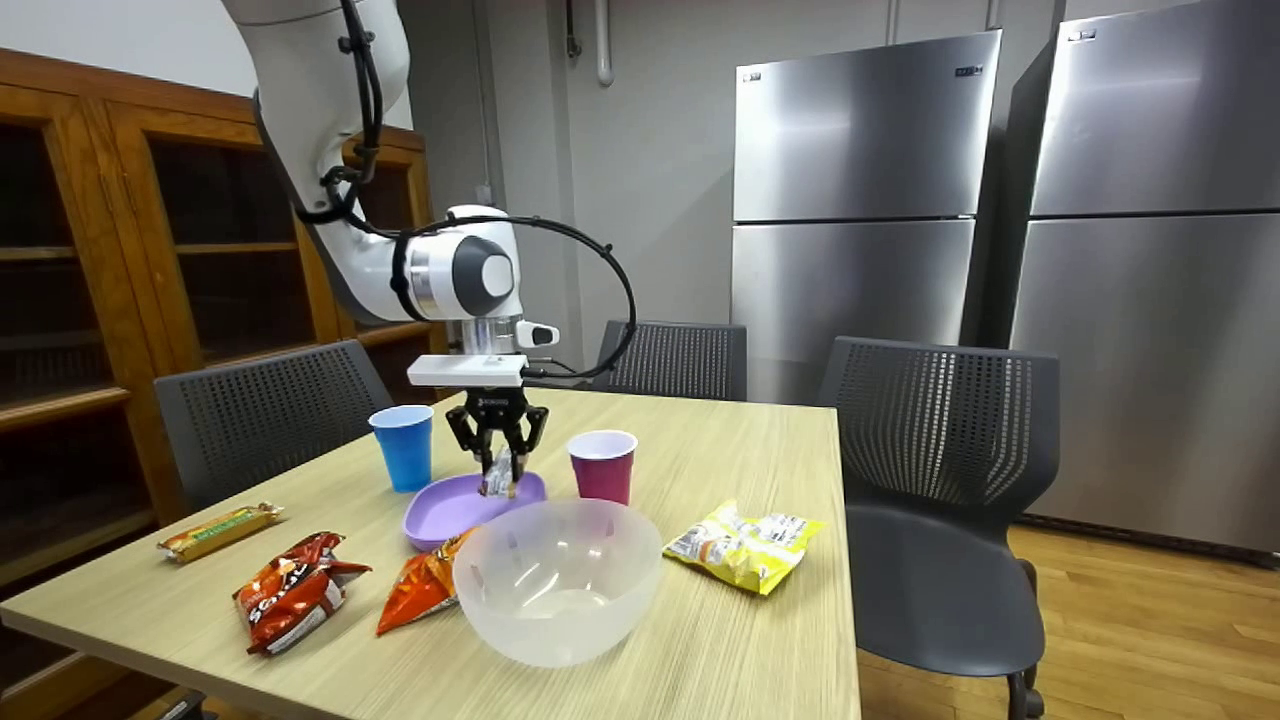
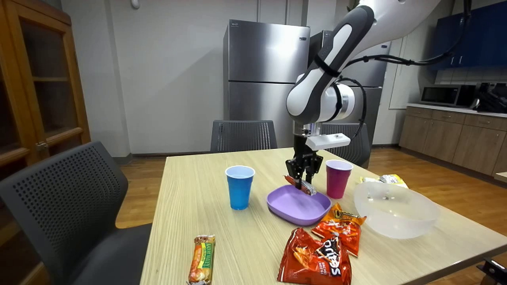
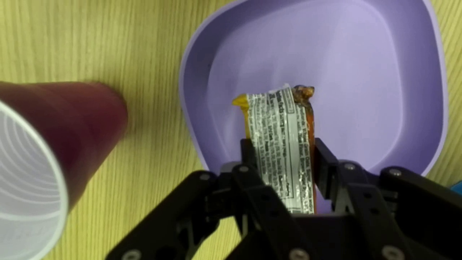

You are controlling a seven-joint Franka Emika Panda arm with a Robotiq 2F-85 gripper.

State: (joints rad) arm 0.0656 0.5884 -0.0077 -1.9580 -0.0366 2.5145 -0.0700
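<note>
Bar (image 3: 276, 117) clamped across its width in gripper (image 3: 284, 153), over plate (image 3: 346, 57) twd the edge by maroon cup (image 3: 85, 119); contact w/ plate unclear. Prob. light, stiffish but crumbly, a bit slippery: best held mid-length by long sides, gently, not by ends.

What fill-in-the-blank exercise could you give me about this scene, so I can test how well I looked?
The gripper holds a wrapped bar over a ____ dish.
Counting another bar lying on the table, the bars in view number ____.
One cup is maroon; the other cup is ____.
In an exterior view, the bowl sits between an orange bag and a mostly ____ bag.
Missing words: purple; two; blue; yellow.
</note>
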